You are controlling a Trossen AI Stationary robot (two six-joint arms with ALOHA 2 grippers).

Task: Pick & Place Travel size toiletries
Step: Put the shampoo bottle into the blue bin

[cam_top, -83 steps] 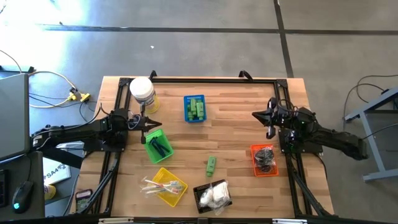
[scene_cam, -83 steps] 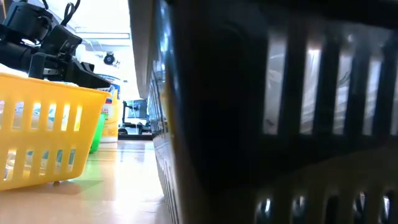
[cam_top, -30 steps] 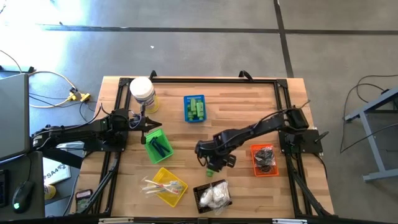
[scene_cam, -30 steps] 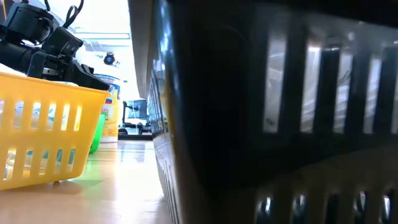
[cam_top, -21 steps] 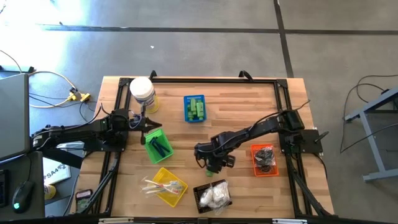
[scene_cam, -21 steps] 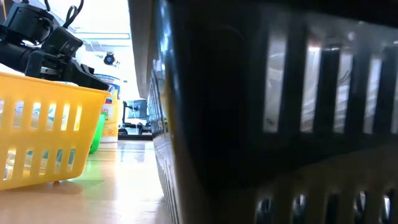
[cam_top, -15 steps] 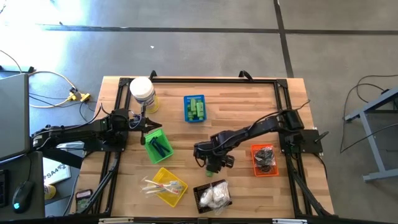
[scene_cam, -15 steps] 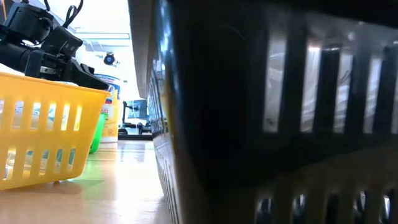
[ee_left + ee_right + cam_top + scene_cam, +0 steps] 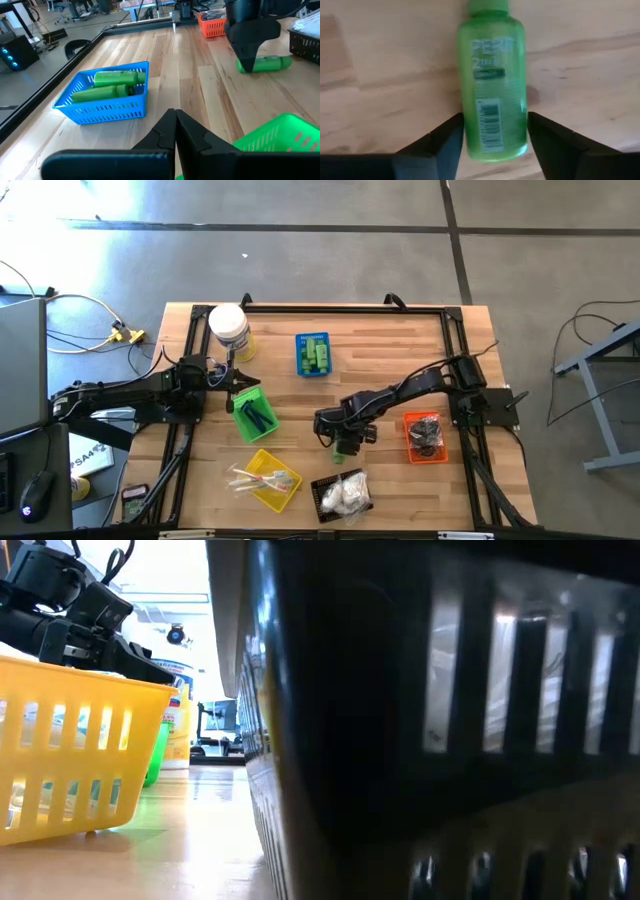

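Right claw [image 9: 343, 446] has come out from its earlier parked position at the right edge of the desk [image 9: 380, 360] and is now lowered over the loose green bottle [image 9: 494, 85], which lies flat on the desk between the desk's centre and its near edge, just beyond the black basket [image 9: 340, 495]. In the right wrist view the two fingers [image 9: 445, 142] stand one on each side of the bottle's lower end, at or almost at its sides; contact cannot be confirmed, and the bottle rests on the wood, not lifted. Compared with a second ago, the fingers have drawn slightly inward and the arm's position is nearly unchanged.

Left claw [image 9: 175, 131] is fully closed with nothing in it, unmoved at the left edge of the desk, beside the green basket [image 9: 253, 413].

Blue basket [image 9: 107, 97], near the far edge, holds further green bottles. Yellow basket [image 9: 264, 478] and orange basket [image 9: 424, 436] are unchanged in place.
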